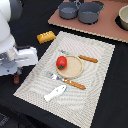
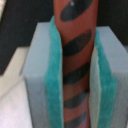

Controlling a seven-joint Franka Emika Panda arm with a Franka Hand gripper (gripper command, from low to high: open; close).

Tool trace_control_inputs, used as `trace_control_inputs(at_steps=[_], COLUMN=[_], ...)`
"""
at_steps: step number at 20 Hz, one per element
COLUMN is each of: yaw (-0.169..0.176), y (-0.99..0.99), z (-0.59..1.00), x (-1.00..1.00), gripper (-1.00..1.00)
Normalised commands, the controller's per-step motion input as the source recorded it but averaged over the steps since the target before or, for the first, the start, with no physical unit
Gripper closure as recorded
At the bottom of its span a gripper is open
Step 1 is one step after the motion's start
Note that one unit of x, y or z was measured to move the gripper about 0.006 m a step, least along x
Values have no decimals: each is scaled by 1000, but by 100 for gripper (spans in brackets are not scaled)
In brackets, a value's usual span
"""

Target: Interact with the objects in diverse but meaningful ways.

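My gripper is shut on the sausage, a reddish-brown stick with dark stripes that stands between the teal pads. In the exterior view the gripper hangs over the black table just off the placemat's left edge, with the sausage's end showing below it. The red tomato sits on a round wooden plate in the middle of the placemat. The yellow-orange bread block lies on the black table by the mat's far left corner. The white fish lies on the mat's near part.
A striped placemat covers the middle. An orange-handled fork and knife flank the plate. Two grey pots stand on a brown board at the back, with a bowl on the exterior view's right.
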Motion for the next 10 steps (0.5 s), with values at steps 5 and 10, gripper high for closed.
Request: trace_control_inputs(at_steps=[5, 10], yaw=[0, -9], y=[1, 227], z=[357, 884], x=[-109, -37], gripper=[-100, -100])
